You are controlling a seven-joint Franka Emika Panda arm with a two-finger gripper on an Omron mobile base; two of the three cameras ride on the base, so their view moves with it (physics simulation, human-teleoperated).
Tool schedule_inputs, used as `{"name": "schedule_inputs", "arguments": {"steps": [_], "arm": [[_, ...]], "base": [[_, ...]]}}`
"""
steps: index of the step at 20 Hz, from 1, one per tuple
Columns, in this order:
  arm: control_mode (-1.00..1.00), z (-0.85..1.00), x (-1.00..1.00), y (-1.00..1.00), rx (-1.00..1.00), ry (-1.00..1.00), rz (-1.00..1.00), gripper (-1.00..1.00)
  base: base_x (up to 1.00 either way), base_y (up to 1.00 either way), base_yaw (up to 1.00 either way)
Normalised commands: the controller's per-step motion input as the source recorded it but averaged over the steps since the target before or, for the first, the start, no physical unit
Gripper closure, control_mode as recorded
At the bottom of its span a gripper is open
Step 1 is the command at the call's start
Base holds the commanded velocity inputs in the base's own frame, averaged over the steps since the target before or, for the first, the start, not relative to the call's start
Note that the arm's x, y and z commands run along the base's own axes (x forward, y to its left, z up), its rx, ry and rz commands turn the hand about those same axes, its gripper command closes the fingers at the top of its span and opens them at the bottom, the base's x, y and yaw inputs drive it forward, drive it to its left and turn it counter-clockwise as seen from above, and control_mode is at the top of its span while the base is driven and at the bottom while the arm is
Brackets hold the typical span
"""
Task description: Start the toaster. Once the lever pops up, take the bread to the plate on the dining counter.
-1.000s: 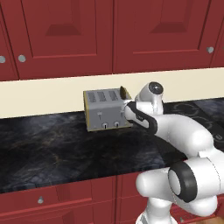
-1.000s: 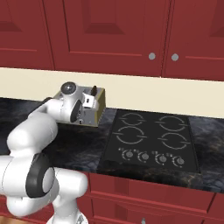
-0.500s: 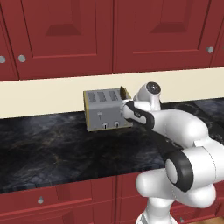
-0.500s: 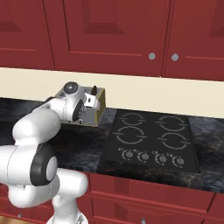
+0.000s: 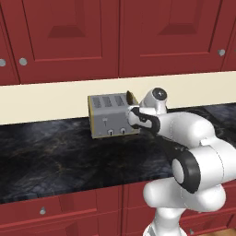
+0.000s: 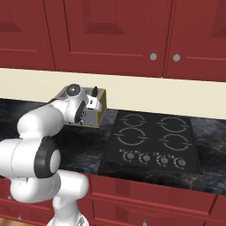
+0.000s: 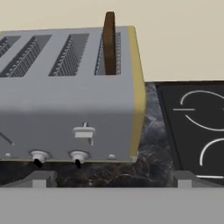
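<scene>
A boxy brushed-metal toaster [image 7: 65, 100] with brassy edges is seen on the marbled black bench [image 5: 55, 156]; a thin brown bread [image 7: 109, 41] stands upright in its rightmost slot. The gripper [image 7: 111, 180], facing the toaster, is spread wide.

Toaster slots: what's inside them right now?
The toaster has one dark bread slice standing upright in its right-end slot, top poking out; its lower part is hidden inside. The other three slots look empty.

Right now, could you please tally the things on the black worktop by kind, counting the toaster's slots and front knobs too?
Toaster: 1
Toaster slots: 4
Bread slice, standing in the rightmost slot: 1
Front knobs in the hand view: 2
Lever tab in the hand view: 1
Cooktop: 1
Cooktop burner rings: 4
Total things on the worktop: 3 (toaster, bread, cooktop)
</scene>
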Motion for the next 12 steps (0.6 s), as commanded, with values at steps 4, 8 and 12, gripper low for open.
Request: {"name": "schedule_inputs", "arguments": {"steps": [4,8,12], "arm": [[-1.00,-0.14,0.11,0.00,0.00,0.00,0.00,-1.00],[-1.00,-0.15,0.08,0.00,0.00,0.00,0.00,-1.00],[-1.00,-0.15,0.10,0.05,0.00,0.00,0.00,-1.00]], "base": [[0.00,0.00,0.00],[0.00,0.00,0.00],[0.00,0.00,0.00]]}}
